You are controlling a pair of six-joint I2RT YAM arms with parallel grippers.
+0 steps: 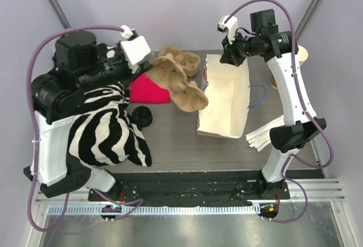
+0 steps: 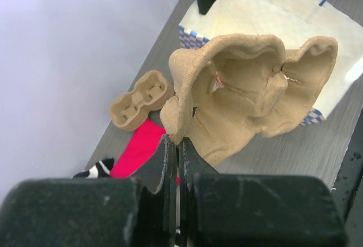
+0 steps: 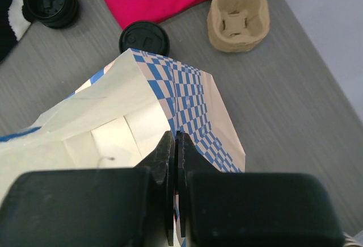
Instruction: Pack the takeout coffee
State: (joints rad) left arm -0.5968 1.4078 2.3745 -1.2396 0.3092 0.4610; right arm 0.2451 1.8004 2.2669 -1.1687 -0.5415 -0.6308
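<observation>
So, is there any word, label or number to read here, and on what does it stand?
No text can be read.
The bag: only a blue check pattern; a small red mark on its side is too blurred.
The lid: any marks are too small to read.
The carrier: plain.

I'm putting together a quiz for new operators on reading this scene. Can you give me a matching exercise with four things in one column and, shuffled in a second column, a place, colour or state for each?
Things
1. large pulp cup carrier
2. paper bag
3. pink cloth
4. zebra cloth

Place, colour or state
A. striped black and white, beside the left arm
B. rim pinched in the shut right gripper
C. plain bright colour, lying on the table
D. edge clamped in the shut left gripper

Pairs: 1-D, 2-B, 3-C, 4-A
</observation>
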